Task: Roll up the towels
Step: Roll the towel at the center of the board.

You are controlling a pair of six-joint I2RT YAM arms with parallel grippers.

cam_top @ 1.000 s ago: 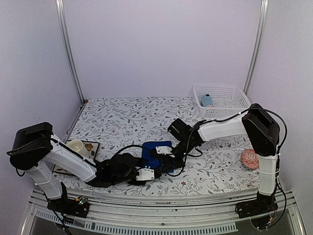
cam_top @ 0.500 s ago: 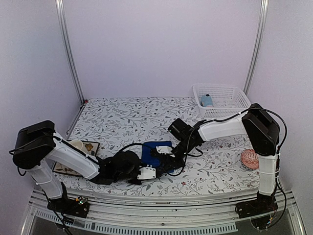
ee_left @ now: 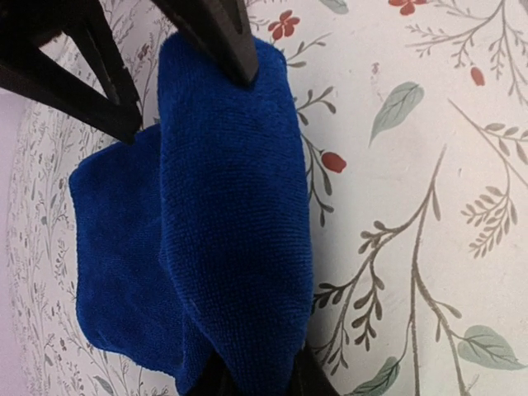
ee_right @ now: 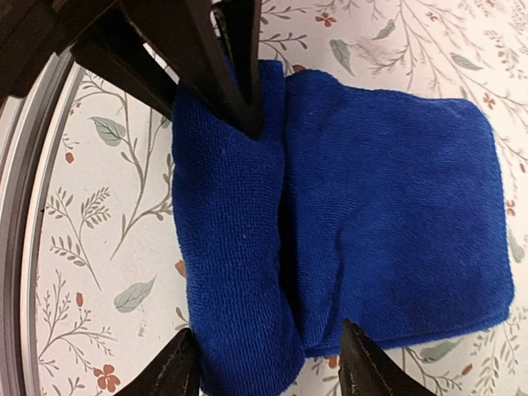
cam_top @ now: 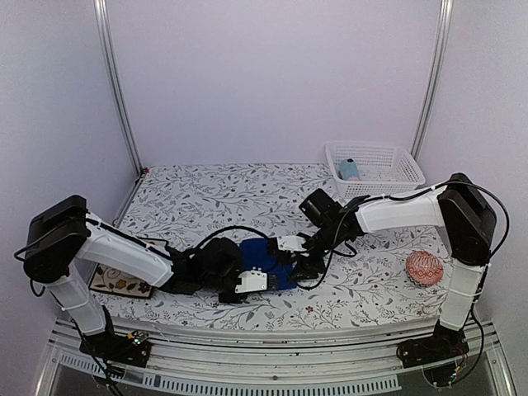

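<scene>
While the left gripper [ee_left: 256,375] is pinching one end of the partly rolled royal-blue towel [cam_top: 262,262] | right gripper [ee_right: 268,363] is straddling the opposite end, jaws spread wide

- Left claw [cam_top: 266,277], pinched on the royal-blue towel [cam_top: 261,256], and right claw [cam_top: 302,267], spread over it, block both sides.
- Bench [cam_top: 206,198] behind lies open up to the basket [cam_top: 379,186]; ball [cam_top: 425,268] flanks the right edge.
</scene>
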